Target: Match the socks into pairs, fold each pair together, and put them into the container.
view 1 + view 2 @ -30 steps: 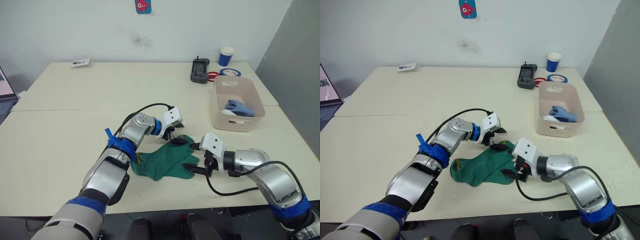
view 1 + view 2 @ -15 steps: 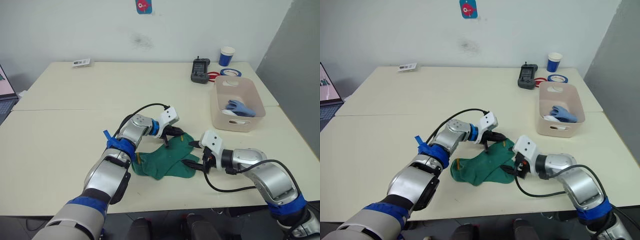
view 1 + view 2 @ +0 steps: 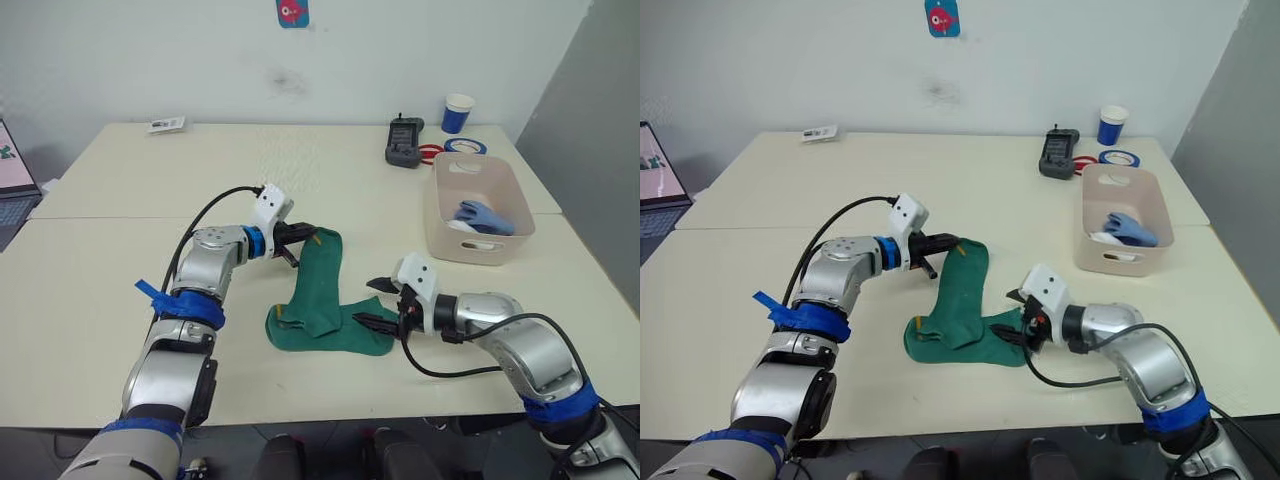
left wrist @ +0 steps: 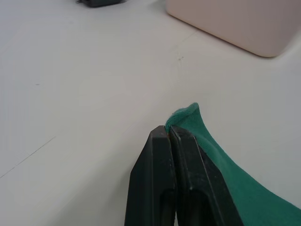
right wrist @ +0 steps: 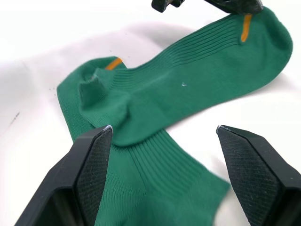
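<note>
Two dark green socks lie overlapped on the table near its front. The upper sock [image 3: 316,283] is stretched out long, and my left gripper [image 3: 303,233] is shut on its far end [image 4: 184,117]. The lower sock [image 3: 356,341] lies flat beneath it; each has a small yellow mark [image 5: 246,27]. At the socks' right edge my right gripper [image 3: 373,303] stands open just above them, its fingers [image 5: 95,162] either side of the lower sock. The beige-pink container [image 3: 478,248] sits at the right with a light blue sock [image 3: 482,214] and a bit of white sock inside.
Behind the container stand a blue-and-white paper cup [image 3: 457,112], a black device [image 3: 403,141] and tape rolls [image 3: 461,146]. A small card [image 3: 163,125] lies at the far left of the table. A laptop [image 3: 12,178] juts in at the left edge.
My left gripper shut on the upper sock's end and drew it left and away, stretching that sock out. The right gripper stayed open at the socks' right edge.
</note>
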You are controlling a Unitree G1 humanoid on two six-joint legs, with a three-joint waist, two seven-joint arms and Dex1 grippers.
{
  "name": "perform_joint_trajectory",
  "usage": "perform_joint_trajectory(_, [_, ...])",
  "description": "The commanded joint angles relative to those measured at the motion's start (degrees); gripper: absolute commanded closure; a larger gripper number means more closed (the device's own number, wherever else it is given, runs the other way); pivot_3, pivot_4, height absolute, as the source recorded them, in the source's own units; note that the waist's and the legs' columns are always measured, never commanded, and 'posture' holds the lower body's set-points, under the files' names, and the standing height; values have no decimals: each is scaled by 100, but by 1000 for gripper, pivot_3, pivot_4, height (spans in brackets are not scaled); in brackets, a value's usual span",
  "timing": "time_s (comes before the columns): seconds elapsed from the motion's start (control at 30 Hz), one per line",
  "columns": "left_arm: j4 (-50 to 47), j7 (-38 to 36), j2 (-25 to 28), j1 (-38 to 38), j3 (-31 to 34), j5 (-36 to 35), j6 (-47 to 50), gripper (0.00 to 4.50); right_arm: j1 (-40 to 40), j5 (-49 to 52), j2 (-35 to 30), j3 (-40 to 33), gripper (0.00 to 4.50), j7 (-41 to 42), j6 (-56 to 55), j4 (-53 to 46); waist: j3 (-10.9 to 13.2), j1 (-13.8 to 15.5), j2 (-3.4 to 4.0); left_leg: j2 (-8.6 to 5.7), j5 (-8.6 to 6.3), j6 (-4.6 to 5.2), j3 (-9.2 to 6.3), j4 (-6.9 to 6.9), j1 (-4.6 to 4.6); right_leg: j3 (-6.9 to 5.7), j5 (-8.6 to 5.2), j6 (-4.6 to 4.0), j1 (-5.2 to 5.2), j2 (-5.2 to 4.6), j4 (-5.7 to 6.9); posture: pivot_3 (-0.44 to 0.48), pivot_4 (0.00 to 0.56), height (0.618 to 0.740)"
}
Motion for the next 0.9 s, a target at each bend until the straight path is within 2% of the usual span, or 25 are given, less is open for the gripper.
perform_joint_trajectory(0.03, [-360,153,71,92,72,-71,106,4461,-325,-416,-68,540,701,281,-575,120,0,-2,0,-1,0,0,0,0,0,0,0,0,0,0,0,0,150,740])
perform_joint_trajectory(0.13, [-534,213,38,243,6,-53,193,4461,-673,-1011,-102,1147,701,569,-1424,553,0,-3,0,1,0,1,-2,-1,1,-3,0,0,0,3,0,0,150,740])
perform_joint_trajectory(0.23, [-626,283,24,294,-7,-66,300,4461,-936,-1290,20,1418,701,759,-1941,894,0,-3,0,1,0,0,-3,0,1,-5,0,0,0,4,0,0,150,740])
perform_joint_trajectory(0.63, [-758,248,100,383,-57,-31,394,4461,-1256,-1522,986,1669,701,979,-2172,1834,0,-4,0,3,0,-1,-1,2,2,-4,16,-28,0,1,3,0,150,740])
perform_joint_trajectory(0.73, [-749,243,127,385,-70,-14,378,4500,-1308,-1521,1095,1674,1313,1086,-2153,1999,0,-2,0,4,0,-1,-4,1,2,-7,16,-29,0,1,4,0,150,740])
perform_joint_trajectory(0.9, [-798,238,185,405,-61,-27,401,4500,-1329,-1542,1129,1637,3092,1191,-2176,2103,0,-2,0,3,0,-1,-3,1,2,-7,17,-29,0,1,4,0,150,740])
